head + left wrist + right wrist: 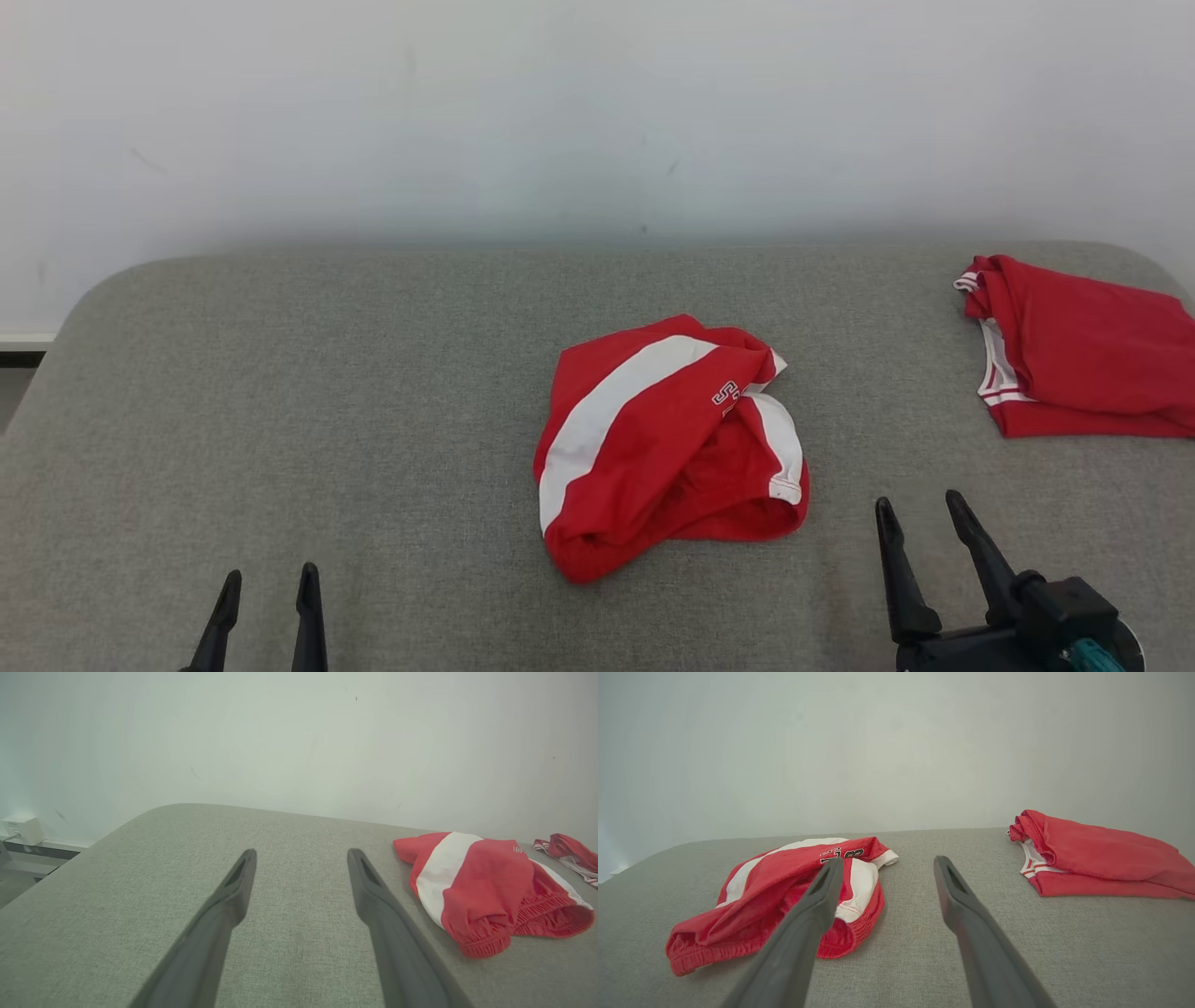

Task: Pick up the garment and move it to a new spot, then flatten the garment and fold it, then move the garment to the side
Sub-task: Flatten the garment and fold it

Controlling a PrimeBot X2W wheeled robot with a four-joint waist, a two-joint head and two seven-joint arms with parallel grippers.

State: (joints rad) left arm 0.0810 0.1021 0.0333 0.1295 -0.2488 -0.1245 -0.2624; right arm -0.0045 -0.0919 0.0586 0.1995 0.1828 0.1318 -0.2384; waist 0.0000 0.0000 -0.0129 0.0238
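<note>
Two grippers, both spread fully wide, nothing held. Left gripper [270, 571] sits at 7 o'clock of the head view and right gripper [919, 500] at 5 o'clock, both clear of the cloth above the grey padded surface [280, 420].

Garment [653, 448] is a pair of red shorts with white stripes. It lies crumpled in a heap near centre, a touch toward 3 o'clock, nearer the right gripper. Folded red top [1083, 355] is at 2 o'clock by the edge, well apart from the shorts; not the target, I judge.

Handling, as a judgement:
- **Feel:** thin, light, soft and floppy. It should sag and drape once lifted, and a shallow pinch may slip off.
- **Best hold:** the elastic waistband [705, 957], gathered along the heap's 6 to 7 o'clock side, looks thickest. Pinch it deep.
- **Backup hold:** the waistband's other end [784, 485] at 4 o'clock, where the white stripe meets it.

Lettering at 1 o'clock is too small to read. Layers underneath are hidden, so a pinch possibly catches two.
</note>
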